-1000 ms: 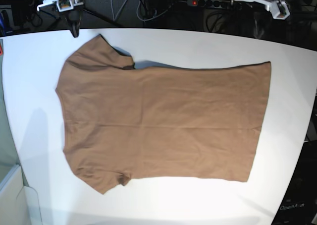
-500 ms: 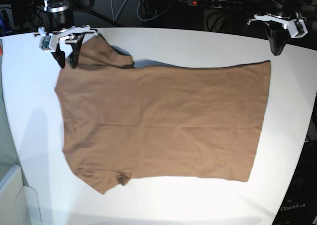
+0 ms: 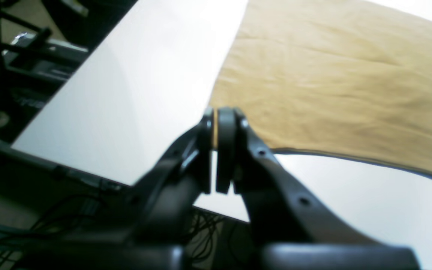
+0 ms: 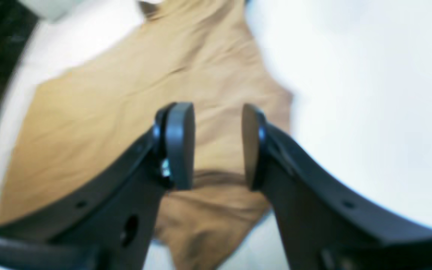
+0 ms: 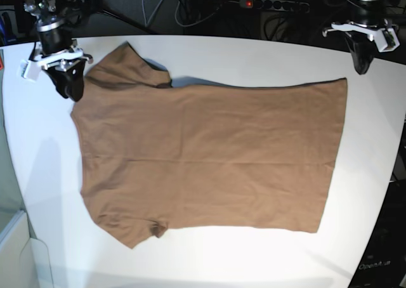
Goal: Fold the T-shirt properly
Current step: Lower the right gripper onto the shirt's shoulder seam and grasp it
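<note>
The tan-brown T-shirt [image 5: 209, 155] lies flat on the white table [image 5: 254, 53], neck end to the left and hem to the right. My right gripper [image 5: 67, 88] is open at the far left, beside the upper sleeve. In the right wrist view it [image 4: 216, 146] hangs open and empty above that sleeve [image 4: 208, 195]. My left gripper [image 5: 362, 65] is at the far right, just beyond the hem's far corner. In the left wrist view it [image 3: 215, 116] is shut with nothing between the pads, right over the hem corner of the T-shirt [image 3: 332, 82].
The table's far edge [image 3: 69, 165] drops off to cables and stands. A power strip [image 5: 273, 4] lies behind the table. A pale bin [image 5: 16, 250] stands at the lower left corner. Bare table [image 4: 369, 93] lies beside the sleeve.
My right gripper has moved left, from over the upper sleeve to the shoulder's outer edge. My left gripper has shifted slightly right, off the hem corner. The T-shirt has not moved.
</note>
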Tool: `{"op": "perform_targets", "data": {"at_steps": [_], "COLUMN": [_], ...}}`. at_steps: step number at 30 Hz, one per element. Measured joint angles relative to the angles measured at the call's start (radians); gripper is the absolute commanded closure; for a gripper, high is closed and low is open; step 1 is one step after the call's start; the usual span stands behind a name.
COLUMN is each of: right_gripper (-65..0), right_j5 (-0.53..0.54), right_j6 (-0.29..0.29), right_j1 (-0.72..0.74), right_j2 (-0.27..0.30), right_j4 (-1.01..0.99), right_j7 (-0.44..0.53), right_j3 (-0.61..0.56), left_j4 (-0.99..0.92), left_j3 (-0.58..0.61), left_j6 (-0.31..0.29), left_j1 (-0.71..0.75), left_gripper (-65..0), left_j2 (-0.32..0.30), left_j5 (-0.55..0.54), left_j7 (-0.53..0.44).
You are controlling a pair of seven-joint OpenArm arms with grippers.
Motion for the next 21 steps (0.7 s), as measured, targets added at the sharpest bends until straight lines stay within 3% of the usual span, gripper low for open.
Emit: {"op": "perform_targets", "data": {"at_steps": [3,6,8,10,13,21], "right_gripper": [-23.8,-33.5,-41.2,-45.0,-45.4,-45.4], "right_j5": [0.115,0.22,0.253,0.259,0.27,0.273], "right_j6": [0.023,0.034,0.025,0.044,0.082,0.086], "right_j1": [0.015,0.019,0.037,0.058,0.076,0.072], "right_j2": [0.014,0.054,0.051,0.049,0.048,0.0], "right_j4": [-0.003,-0.04,-0.072,-0.098,-0.136,-0.171], "right_j7": [0.0,-0.045,-0.076,-0.109,-0.113,-0.133], "right_j3": [0.002,0.002,0.004,0.002,0.003,-0.004], "left_j4": [0.0,0.0,0.0,0.0,0.0,-0.005], "left_j3": [-0.001,-0.002,-0.003,-0.003,-0.003,-0.003], "left_j6": [0.0,0.001,0.002,0.0,0.0,0.001], "left_j1": [0.0,0.0,0.0,0.0,0.0,0.0], "left_gripper": [-1.1,-1.1,-1.1,-1.1,-1.1,-1.1], "left_j2": [0.001,-0.001,-0.002,-0.002,0.0,-0.005], "left_j5": [-0.001,0.0,-0.001,-0.001,-0.001,-0.001], "left_j7": [0.0,0.0,0.0,0.0,0.0,0.001]}}
